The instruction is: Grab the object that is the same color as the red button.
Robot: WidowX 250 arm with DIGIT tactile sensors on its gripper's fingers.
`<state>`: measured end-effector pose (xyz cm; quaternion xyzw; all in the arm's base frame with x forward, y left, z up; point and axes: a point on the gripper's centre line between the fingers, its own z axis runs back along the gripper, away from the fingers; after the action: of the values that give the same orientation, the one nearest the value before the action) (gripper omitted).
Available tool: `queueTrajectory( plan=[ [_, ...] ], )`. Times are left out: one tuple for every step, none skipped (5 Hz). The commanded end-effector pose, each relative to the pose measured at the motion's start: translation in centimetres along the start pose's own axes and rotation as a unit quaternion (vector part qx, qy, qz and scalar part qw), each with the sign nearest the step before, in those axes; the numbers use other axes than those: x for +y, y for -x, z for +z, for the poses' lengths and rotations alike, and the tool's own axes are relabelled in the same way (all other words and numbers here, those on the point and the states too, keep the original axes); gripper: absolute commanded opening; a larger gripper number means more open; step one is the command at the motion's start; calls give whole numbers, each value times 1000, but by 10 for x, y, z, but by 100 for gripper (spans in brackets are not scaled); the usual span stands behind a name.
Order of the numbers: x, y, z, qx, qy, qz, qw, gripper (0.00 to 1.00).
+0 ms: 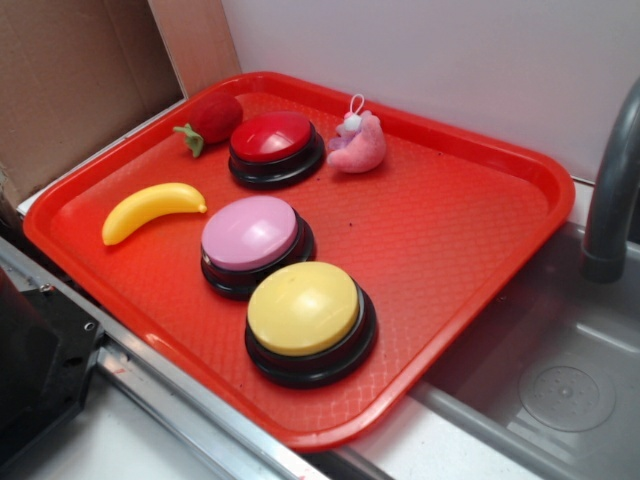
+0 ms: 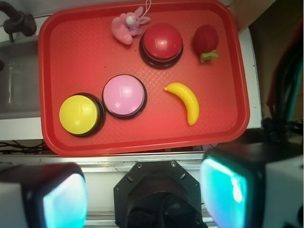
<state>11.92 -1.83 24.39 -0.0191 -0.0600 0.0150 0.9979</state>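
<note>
Strawberry (image 1: 213, 119) is the target in the exterior view: small, red, with a green stem, lying in the far left corner of the red tray (image 1: 470, 250), just beside the red button (image 1: 275, 146) and close to the tray's raised rim. The arm does not show here at all, so the whole approach is not yet made. Risk, as I judge it: the berry sits hemmed between rim and button, so descending fingers could land on the button's dome or the tray edge and knock the berry away. Its colour is near that of the tray, which could also mislead a pick. The pink plush toy (image 1: 358, 143) lies on the button's other side; the banana (image 1: 150, 208), pink button (image 1: 252, 238) and yellow button (image 1: 306, 315) lie nearer the camera, well apart from the berry. No writing or brand is readable.

From the wrist view, the gripper (image 2: 142, 190) stands wide open, its two blurred pads (image 2: 64, 202) at the frame's lower corners, holding nothing and positioned off the tray's near edge. The strawberry (image 2: 205, 42) appears top right, stem pointing toward the banana (image 2: 185, 101). A straight reach passes over the banana, which could be brushed if the tool travels low. No labels are legible here either.
</note>
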Motion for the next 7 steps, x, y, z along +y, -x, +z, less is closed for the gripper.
queueTrajectory(
  plan=[
    [0,0,0,0,0,0,1000,100],
    [6,-13,-9,-21,4,43,999,100],
    [14,-38,-36,-22,-2,116,993,100],
    [37,-67,-64,-34,13,241,970,100],
    [71,-108,-98,-75,1,357,931,100],
    [103,-141,-124,-109,-36,463,879,100],
    [121,-158,-147,-115,-45,521,845,100]
  ],
)
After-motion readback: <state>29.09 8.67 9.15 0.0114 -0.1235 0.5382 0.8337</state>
